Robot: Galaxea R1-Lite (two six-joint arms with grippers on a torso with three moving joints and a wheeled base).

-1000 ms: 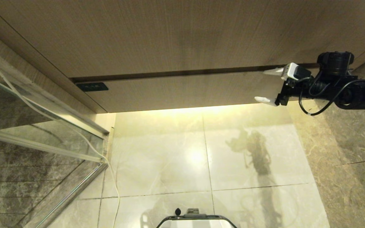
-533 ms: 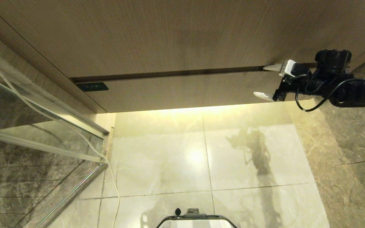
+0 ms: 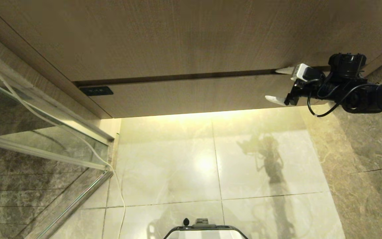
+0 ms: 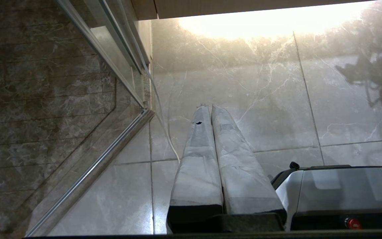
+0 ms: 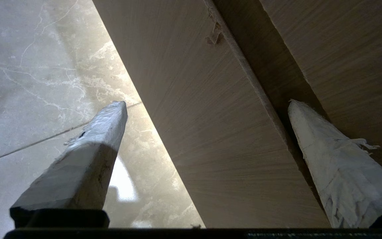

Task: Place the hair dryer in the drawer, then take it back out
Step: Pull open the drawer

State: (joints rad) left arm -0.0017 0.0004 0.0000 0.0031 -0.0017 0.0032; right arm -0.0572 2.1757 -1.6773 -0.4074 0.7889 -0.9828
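The drawer [image 3: 191, 94] is closed: a light-wood, handle-less front with a black label [image 3: 96, 90] at its left end. The right gripper [image 3: 279, 84], spread wide and empty, straddles the drawer front's right end, having moved slightly leftward. The left gripper [image 4: 207, 109] hangs closed over the floor [image 4: 260, 99].

The drawer [image 3: 191, 94] is shut, so its flat wood front blocks the way in. Only a thin dark gap [image 3: 177, 78] runs along its top edge, under the tall wood panel [image 3: 164, 36]. The right gripper [image 3: 279, 84] has its fingers [image 5: 337, 166] spread wide across the drawer's right end, one at the gap and one at the lower edge. Below the drawer the shiny floor [image 3: 211, 159] gives room to move. A glass door [image 3: 35, 132] and a white cord [image 3: 114, 179] close off the left side.
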